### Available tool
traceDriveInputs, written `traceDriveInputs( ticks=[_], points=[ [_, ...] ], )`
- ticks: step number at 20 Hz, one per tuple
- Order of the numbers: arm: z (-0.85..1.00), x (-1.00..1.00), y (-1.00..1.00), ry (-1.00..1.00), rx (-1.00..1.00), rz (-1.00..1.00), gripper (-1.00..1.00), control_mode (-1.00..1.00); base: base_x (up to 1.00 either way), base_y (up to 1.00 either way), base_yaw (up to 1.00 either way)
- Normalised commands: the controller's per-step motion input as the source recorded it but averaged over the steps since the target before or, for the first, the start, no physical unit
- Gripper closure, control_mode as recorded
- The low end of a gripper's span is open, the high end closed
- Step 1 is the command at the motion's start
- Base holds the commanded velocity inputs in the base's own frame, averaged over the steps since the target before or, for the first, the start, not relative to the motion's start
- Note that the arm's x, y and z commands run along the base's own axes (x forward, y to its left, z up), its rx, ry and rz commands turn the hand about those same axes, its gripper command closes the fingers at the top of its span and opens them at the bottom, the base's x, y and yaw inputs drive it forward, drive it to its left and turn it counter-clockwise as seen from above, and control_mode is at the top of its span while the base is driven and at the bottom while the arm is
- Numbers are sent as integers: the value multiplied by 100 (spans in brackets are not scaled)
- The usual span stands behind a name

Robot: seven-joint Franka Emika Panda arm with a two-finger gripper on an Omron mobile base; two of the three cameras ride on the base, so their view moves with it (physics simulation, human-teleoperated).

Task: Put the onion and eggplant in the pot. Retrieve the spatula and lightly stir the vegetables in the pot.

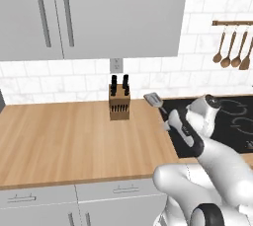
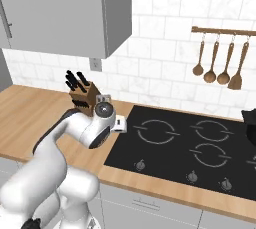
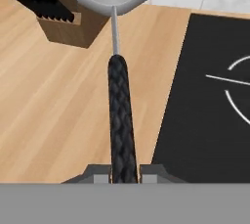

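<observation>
— Jaws? Where is the small spatula [image 3: 116, 47] with slotted silver-grey metal head and thin black handle?
— Clamped on its handle end, head lifted above the wooden worktop [image 1: 59, 131] near the brown knife block [image 1: 119, 102].
— Why the end?
— Probably for reach when stirring.

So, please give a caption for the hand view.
Fingers shut on the spatula handle, slotted head raised beside the knife block.

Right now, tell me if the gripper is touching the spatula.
Touching. The hand view shows the gripper with a finger on each side of the spatula handle, no gap showing.
</observation>
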Motion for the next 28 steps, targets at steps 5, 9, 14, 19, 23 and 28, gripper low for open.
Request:
traceDriveInputs(
  ticks=[5, 9, 14, 19, 23, 28],
  points=[
    [100, -60, -29, 16, 12, -2, 100, -100, 0, 0, 0],
    [100, -44, -18, 17, 23, -5, 100, -100, 0, 0, 0],
    [93, -52, -9, 7, 34, -10, 100, -100, 0, 0, 0],
    [50, -55, 19, 0, 39, -23, 100, -100, 0, 0, 0],
    [31, -39, 34, -1, 43, -34, 100, -100, 0, 0, 0],
    [40, -55, 6, 0, 72, -42, 100, -100, 0, 0, 0]
  ],
)
